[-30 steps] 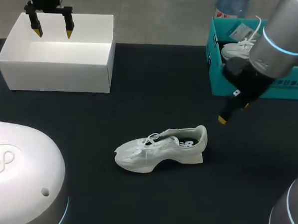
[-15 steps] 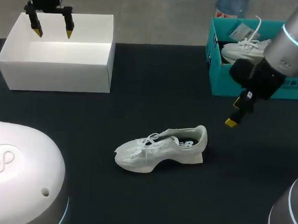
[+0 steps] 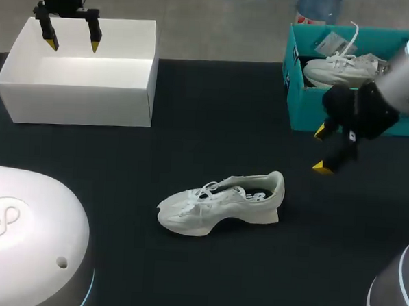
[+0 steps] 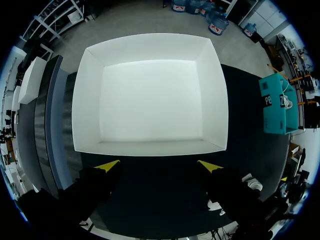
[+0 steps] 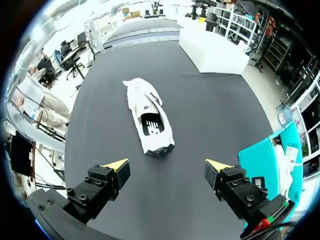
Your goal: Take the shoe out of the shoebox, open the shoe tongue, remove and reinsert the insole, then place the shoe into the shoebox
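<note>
A white shoe (image 3: 219,202) lies on its sole in the middle of the black table, toe to the left; in the right wrist view the shoe (image 5: 148,118) lies ahead of the fingers, heel nearest. A teal shoebox (image 3: 345,85) at the back right holds a second white shoe (image 3: 339,67). My right gripper (image 3: 323,149) hangs open and empty above the table, between the shoebox and the heel of the lying shoe. My left gripper (image 3: 72,44) hovers open and empty over an empty white box (image 3: 81,85) at the back left; the white box (image 4: 150,97) also fills the left wrist view.
A white rounded robot base (image 3: 25,243) takes up the front left corner. Bare black tabletop (image 3: 220,119) stretches between the white box and the teal shoebox and lies around the shoe.
My right gripper has drifted to the right, away from the lying shoe, and its fingers have turned. The left arm and the shoe have stayed put.
</note>
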Available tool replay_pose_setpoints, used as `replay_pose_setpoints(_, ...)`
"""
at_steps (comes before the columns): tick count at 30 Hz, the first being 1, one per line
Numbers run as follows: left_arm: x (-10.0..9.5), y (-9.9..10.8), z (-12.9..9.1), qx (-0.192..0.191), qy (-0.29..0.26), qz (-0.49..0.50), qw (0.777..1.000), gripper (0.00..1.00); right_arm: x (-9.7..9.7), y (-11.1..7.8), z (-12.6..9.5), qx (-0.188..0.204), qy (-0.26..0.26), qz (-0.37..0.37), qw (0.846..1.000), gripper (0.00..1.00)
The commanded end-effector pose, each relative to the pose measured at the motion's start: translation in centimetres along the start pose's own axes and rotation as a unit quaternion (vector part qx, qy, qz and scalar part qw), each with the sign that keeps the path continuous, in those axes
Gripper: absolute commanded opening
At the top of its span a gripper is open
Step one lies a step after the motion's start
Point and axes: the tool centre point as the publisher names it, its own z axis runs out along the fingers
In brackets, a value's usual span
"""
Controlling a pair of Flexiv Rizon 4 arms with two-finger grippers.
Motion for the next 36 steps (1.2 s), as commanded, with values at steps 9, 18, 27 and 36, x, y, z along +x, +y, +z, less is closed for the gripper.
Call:
replay_pose_setpoints(9, 0.0, 0.1, 0.0, 0.001, 0.0, 0.0, 1.0, 1.0, 1.2, -5.2, 1.7, -0.086, -0.005, -0.017, 0.996, 1.0)
replay_pose_setpoints(18, 0.0, 0.1, 0.0, 0.001, 0.0, 0.0, 1.0, 1.0, 1.9, -6.4, 3.0, -0.166, -0.048, -0.123, 0.977, 1.0)
replay_pose_setpoints(27, 0.0, 0.1, 0.0, 0.001, 0.0, 0.0, 1.0, 1.0, 1.7, -8.4, 5.5, -0.206, -0.011, -0.109, 0.972, 1.0)
replay_pose_setpoints(36, 0.0, 0.1, 0.0, 0.001, 0.0, 0.0, 1.0, 1.0, 2.0, -9.6, 7.4, -0.219, -0.001, -0.084, 0.972, 1.0)
